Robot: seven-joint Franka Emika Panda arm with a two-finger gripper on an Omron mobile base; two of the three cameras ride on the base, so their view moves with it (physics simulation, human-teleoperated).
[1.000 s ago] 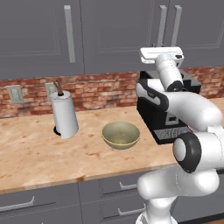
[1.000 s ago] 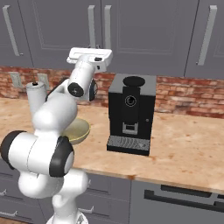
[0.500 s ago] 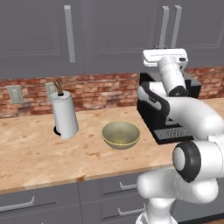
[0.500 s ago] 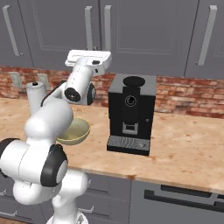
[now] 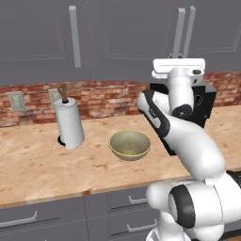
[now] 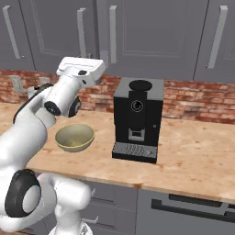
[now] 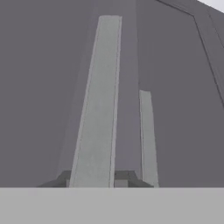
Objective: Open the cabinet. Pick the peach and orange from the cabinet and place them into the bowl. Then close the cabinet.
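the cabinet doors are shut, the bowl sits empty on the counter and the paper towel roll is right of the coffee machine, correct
Not quite: the paper towel roll stands left of the bowl, and the coffee machine is on the bowl's right, as the left base view shows. One cabinet door is partly open and the bowl is empty.

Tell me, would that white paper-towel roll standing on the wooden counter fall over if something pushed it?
Probably, if pushed high up: the white paper-towel roll stands tall and narrow on a small dark base. It looks light, being only wound paper, so a low nudge might just slide it across the smooth wooden counter. Its soft sides would likely dent rather than break.
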